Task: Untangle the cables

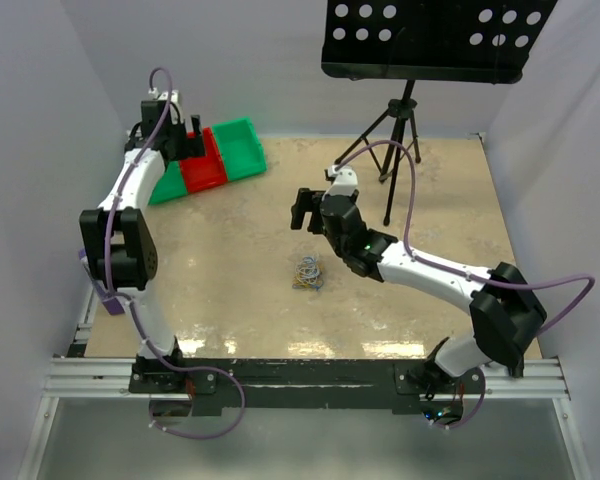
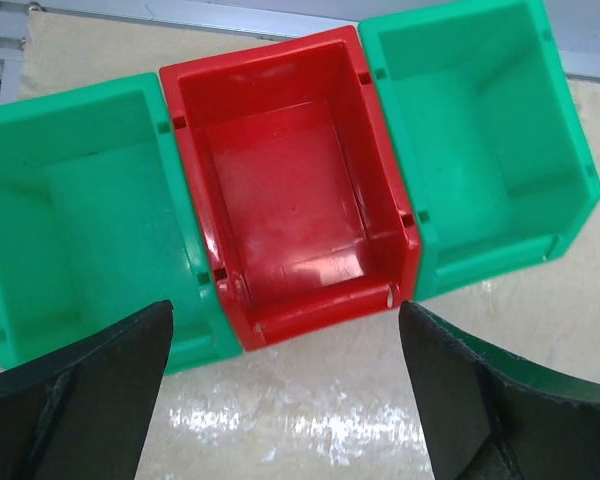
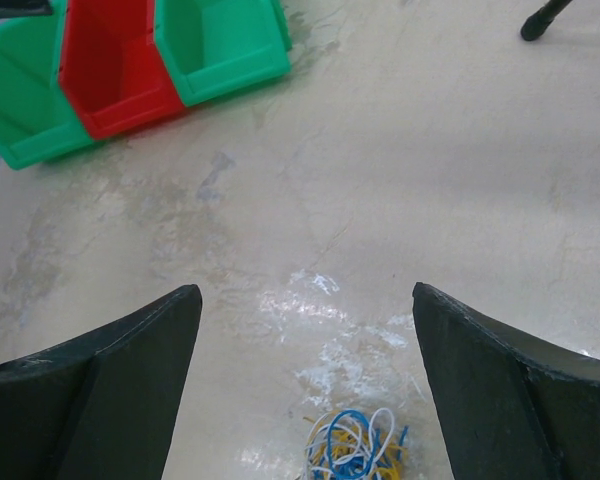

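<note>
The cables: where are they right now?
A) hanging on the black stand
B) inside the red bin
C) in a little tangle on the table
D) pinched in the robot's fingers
C: the cables sit in one small tangle on the bare table, and the red bin has nothing in it.

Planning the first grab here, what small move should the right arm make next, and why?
Probably lower the open right gripper toward the small tangled bundle of thin blue, yellow and white cables, lying untouched on the beige table, slightly nearer the arm's base.
</note>
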You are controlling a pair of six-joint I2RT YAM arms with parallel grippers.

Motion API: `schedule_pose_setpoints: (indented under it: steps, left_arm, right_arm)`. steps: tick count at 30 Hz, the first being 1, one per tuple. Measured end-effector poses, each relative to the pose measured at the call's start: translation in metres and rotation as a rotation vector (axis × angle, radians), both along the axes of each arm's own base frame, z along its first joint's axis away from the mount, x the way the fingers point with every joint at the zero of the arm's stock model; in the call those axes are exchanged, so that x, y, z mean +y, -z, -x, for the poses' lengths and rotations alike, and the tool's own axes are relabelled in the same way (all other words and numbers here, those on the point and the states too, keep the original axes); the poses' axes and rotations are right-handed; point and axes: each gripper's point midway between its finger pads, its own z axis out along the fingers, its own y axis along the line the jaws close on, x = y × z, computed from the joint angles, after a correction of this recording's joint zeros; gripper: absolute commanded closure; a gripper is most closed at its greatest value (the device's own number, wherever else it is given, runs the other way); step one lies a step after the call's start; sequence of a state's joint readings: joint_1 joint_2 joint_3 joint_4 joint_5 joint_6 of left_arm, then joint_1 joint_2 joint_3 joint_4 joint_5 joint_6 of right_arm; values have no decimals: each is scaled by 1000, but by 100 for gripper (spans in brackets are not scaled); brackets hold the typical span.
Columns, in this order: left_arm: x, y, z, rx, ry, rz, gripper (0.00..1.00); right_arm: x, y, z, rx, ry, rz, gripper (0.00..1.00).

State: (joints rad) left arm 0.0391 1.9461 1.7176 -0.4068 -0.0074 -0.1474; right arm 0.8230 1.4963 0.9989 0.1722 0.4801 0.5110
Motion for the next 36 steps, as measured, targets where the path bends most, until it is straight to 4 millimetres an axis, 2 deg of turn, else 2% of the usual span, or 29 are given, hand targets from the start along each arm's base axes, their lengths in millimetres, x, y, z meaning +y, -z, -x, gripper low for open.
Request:
schedule_pose_setpoints:
  steps: [5, 8, 10, 15, 23, 28, 30, 33, 36]
  left_arm:
    - [3, 26, -26, 27, -38, 5, 5]
    - [3, 34, -45, 22, -63, 0, 10]
    - [3, 39, -50, 21, -86, -6, 12]
    - [9, 48, -46, 19, -155, -26, 19]
    - [33, 85, -10, 107, -270, -73, 22]
    - [41, 81, -13, 92, -292, -82, 27]
    - [41, 78, -20, 82, -291, -83, 34]
    - [42, 76, -37, 56, -285, -87, 53]
    - [43, 85, -45, 58, -273, -104, 65]
  right_arm:
    - [13, 0, 11, -2, -37, 5, 9]
    - [19, -2, 17, -6, -53, 2, 9]
    - [21, -6, 20, -12, -61, -3, 9]
    - [20, -18, 23, -39, -60, -13, 9]
    - [20, -20, 21, -54, -58, -6, 9]
    - [21, -18, 20, -55, -58, -6, 9]
    - [21, -17, 21, -54, -58, -5, 9]
    - [20, -14, 21, -52, -59, 1, 9]
    - [19, -10, 22, -47, -60, 9, 9]
